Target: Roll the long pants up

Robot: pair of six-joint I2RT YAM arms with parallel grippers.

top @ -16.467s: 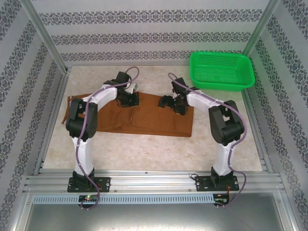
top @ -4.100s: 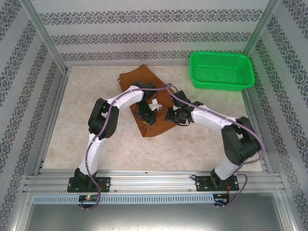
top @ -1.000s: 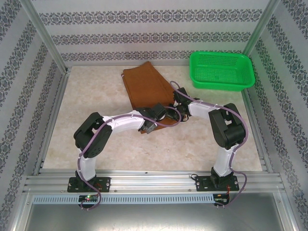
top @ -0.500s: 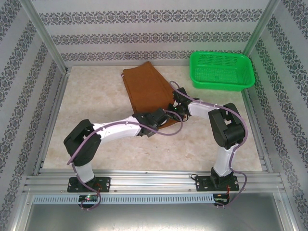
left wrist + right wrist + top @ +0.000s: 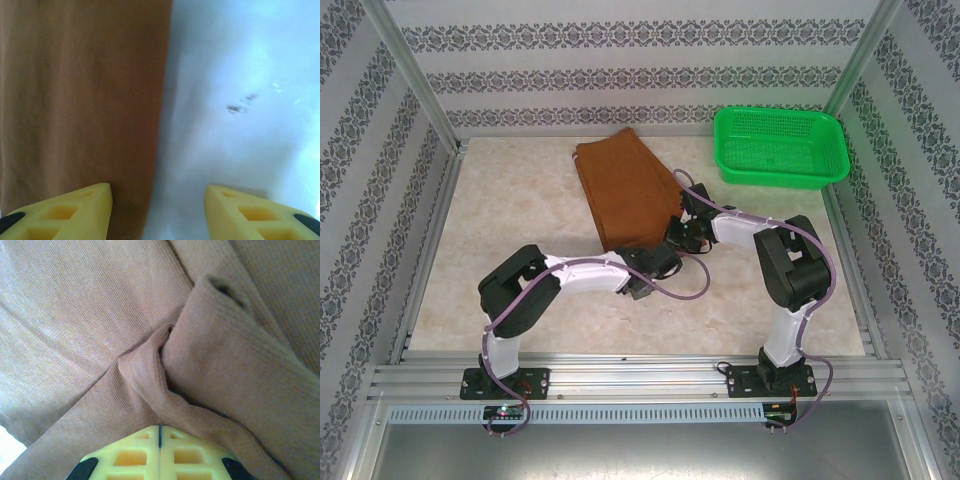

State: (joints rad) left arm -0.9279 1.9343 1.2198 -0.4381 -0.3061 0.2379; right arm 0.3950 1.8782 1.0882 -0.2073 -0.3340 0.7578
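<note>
The long pants [image 5: 625, 190] lie folded into one rust-brown strip running from the back of the table toward the middle. My left gripper [image 5: 642, 283] sits at the strip's near end and is open. In the left wrist view its left finger [image 5: 75, 207] is over the fabric [image 5: 80, 100], its right finger over bare table, and the cloth's edge runs between them. My right gripper [image 5: 682, 232] rests at the strip's right edge. In the right wrist view it [image 5: 160, 429] is shut, tips against a raised fold of the pants [image 5: 150, 370], with no cloth visibly between them.
A green mesh basket [image 5: 718, 140] stands at the back right corner. Patterned walls and metal rails enclose the pale marble table [image 5: 500, 230]. A purple cable loops from the left wrist onto the table near the pants' end.
My left gripper has opened and drawn back toward the near side, still at the near end of the pants. The right gripper has moved slightly and closed.
</note>
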